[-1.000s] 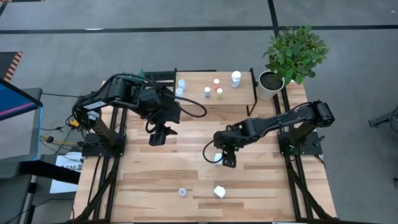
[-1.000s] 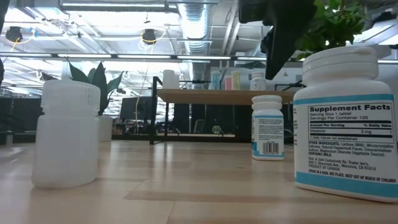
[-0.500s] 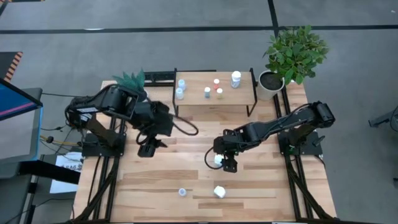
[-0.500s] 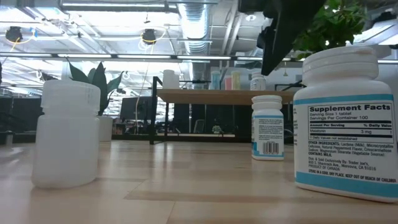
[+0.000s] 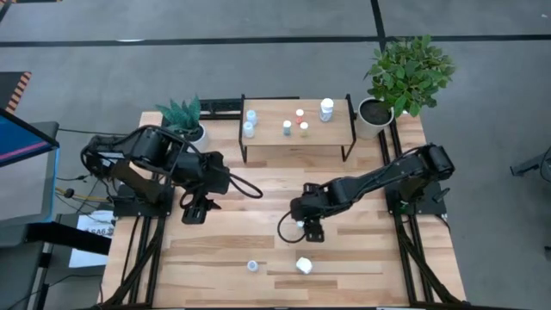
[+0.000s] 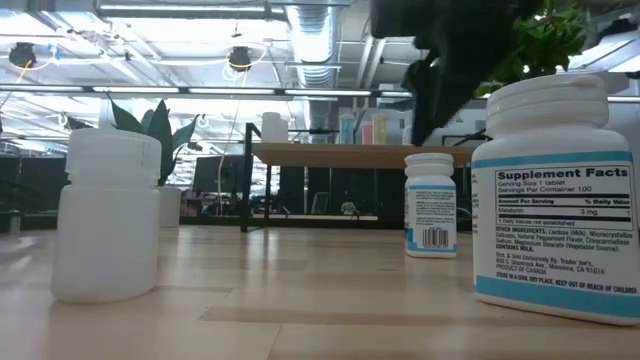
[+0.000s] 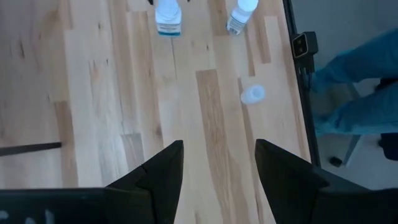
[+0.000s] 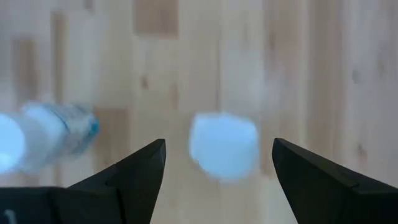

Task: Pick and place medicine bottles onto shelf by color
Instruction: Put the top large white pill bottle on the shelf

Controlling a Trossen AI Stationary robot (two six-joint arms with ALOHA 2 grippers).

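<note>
The shelf [image 5: 297,142] stands at the table's far side with several small bottles [image 5: 287,127] upright on its top. My right gripper [image 5: 307,229] is open over the table's middle. Its fingers stand on either side of a white-capped bottle [image 8: 222,144] that stands on the table below them [image 5: 297,225]; I see no touch. A second bottle with a blue label [image 8: 43,137] shows blurred beside it. My left gripper [image 5: 196,211] is open and empty over the table's left part [image 7: 217,146]. A small pale bottle [image 5: 252,266] and a chunky white one [image 5: 304,265] stand near the front edge.
Two potted plants stand at the far corners, one at the left [image 5: 182,114] and one at the right [image 5: 405,73]. The low view shows a large labelled bottle [image 6: 555,200] and a plain white one [image 6: 105,215] close to the near edge. Bare wood lies between the arms.
My left gripper has drawn back from the shelf toward the table's left and near edges, uncovering the left plant. My right gripper has gone a little toward the near and left edges, over the white-capped bottle. The bottles have stayed where they were.
</note>
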